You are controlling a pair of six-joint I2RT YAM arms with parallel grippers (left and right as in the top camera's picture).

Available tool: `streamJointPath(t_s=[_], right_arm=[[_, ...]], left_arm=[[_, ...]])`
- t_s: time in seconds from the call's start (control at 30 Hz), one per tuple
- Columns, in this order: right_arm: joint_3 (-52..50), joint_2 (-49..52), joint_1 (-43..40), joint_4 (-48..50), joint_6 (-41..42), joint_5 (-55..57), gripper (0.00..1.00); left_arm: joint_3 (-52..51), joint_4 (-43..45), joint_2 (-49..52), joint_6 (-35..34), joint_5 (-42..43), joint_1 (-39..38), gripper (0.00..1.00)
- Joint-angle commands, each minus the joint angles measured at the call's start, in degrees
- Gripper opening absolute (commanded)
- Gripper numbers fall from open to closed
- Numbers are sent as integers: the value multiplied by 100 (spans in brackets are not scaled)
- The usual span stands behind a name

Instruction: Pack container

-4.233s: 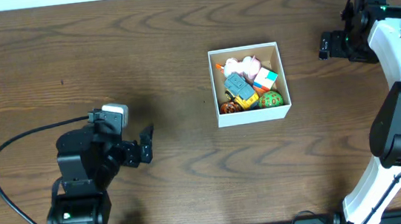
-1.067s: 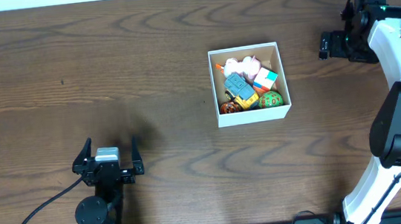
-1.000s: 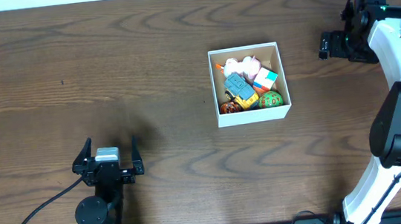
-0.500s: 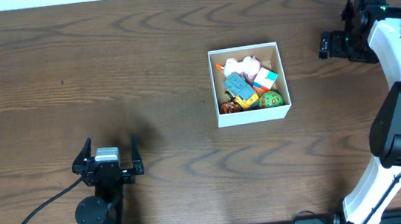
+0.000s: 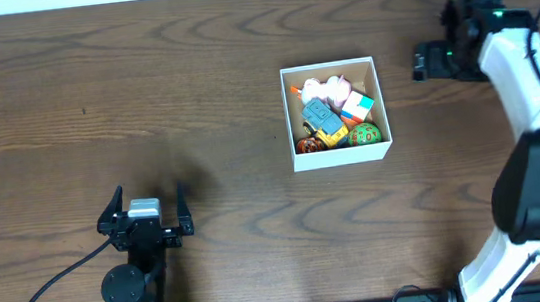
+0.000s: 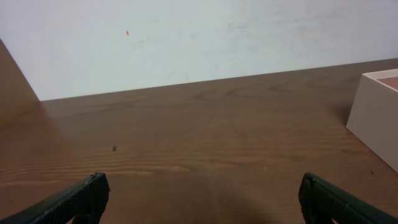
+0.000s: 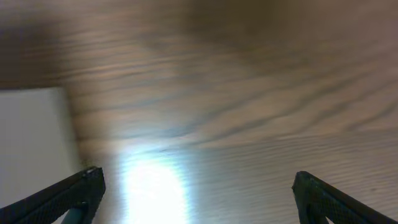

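Overhead: shows left gripper [image 5: 146, 198] spread, empty, with the container [image 5: 329, 64] of toys [image 5: 332, 116] well ahead to its right; right gripper [image 5: 420, 62] near the container's right side.
Left wrist: fingers [image 6: 68, 202] wide apart, container wall [image 6: 373, 118] ahead-right.
Right wrist: blurred; jaws wide apart, white wall [image 7: 31, 143] ahead-left.

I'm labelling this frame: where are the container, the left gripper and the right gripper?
container [image 5: 343, 155], overhead view, white front wall.
left gripper [image 5: 149, 192], overhead view, midway between fingertips.
right gripper [image 5: 420, 62], overhead view, midway between fingertips.
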Motion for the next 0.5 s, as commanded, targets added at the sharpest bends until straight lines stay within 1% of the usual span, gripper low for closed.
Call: streamJointPath(t_s=[0.0, 0.17, 0.27, 0.37, 0.47], right_arm=[[-328, -855, 627, -2, -50, -42, 99], [-1246, -1746, 1211, 0, -57, 13, 99], [-1954, -2317, 1349, 439, -92, 177, 99], [-2782, -2981, 1373, 1255, -92, 177, 99], [-3790, -3812, 1373, 2393, -92, 177, 99]], left_arm=[[-98, -186, -28, 57, -24, 26, 98], [-98, -186, -28, 57, -24, 26, 98], [-98, -186, -28, 57, -24, 26, 98], [-98, -186, -28, 57, -24, 26, 98], [-98, -186, -28, 55, -22, 26, 98]])
